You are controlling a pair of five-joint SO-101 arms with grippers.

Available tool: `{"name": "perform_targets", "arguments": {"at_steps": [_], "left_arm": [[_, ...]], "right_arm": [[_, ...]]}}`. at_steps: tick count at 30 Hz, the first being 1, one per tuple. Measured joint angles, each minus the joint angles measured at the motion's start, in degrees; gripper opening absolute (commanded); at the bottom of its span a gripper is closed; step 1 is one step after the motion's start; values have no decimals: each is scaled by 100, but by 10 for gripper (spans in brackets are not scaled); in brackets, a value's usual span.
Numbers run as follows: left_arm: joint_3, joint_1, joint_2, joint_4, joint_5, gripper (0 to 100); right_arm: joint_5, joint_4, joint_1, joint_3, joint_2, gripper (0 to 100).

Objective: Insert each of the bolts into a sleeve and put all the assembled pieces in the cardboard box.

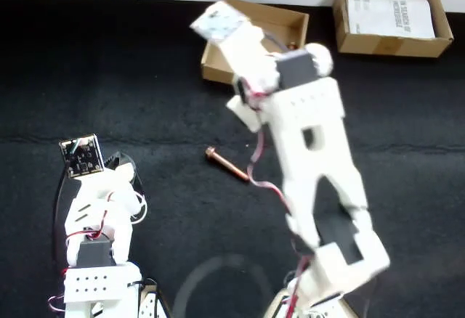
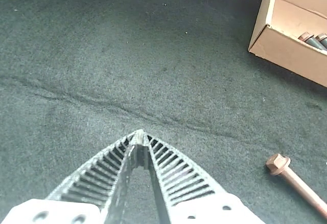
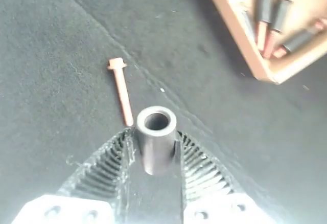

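Bolt: A copper-coloured, hex-head metal bolt [image 1: 227, 164] lies loose on the black cloth [image 1: 109, 78], just left of centre in the overhead frame. Its head points to the upper left, and neither arm touches it.

Sleeve: A dark grey, cylindrical metal sleeve [image 3: 156, 147] sits in the right gripper with its open bore facing the wrist camera. The bore is empty. The bolt [image 3: 121, 88] lies on the cloth near the sleeve but apart from it.

Right gripper: The right gripper [image 3: 155, 136] has its ribbed fingers clamped on the sleeve from both sides.

Right arm: The white right arm [image 1: 312, 136] stretches from the lower right of the overhead frame to the upper centre, and its wrist partly covers the near box.

Cardboard box: The open brown cardboard box [image 1: 213, 65] stands at upper centre in the overhead frame. It holds assembled pieces [image 3: 271, 12], copper bolts seated in dark sleeves. There seem to be three or four, though the blur makes the count uncertain.

Left gripper: The left gripper [image 2: 139, 136] hangs over bare cloth with its ribbed fingers pressed together on nothing. The bolt [image 2: 296, 183] lies off to one side of it, and the cardboard box [image 2: 286, 50] lies farther out.

Left arm: The white left arm [image 1: 94, 223] stands at the lower left of the overhead frame, well apart from the bolt.

Second cardboard box: The second cardboard box [image 1: 385, 44], shallow and open, sits at upper right in the overhead frame and carries a printed white sheet [image 1: 389, 14].
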Motion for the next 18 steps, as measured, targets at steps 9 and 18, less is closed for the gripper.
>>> {"name": "perform_targets", "arguments": {"at_steps": [9,18], "left_arm": [[0,26,0,299,0,29],[0,237,0,659,0,27]], "right_arm": [[-475,0,1073,2637,-3209,7],[-571,-360,3859,4712,-5644,7]]}}
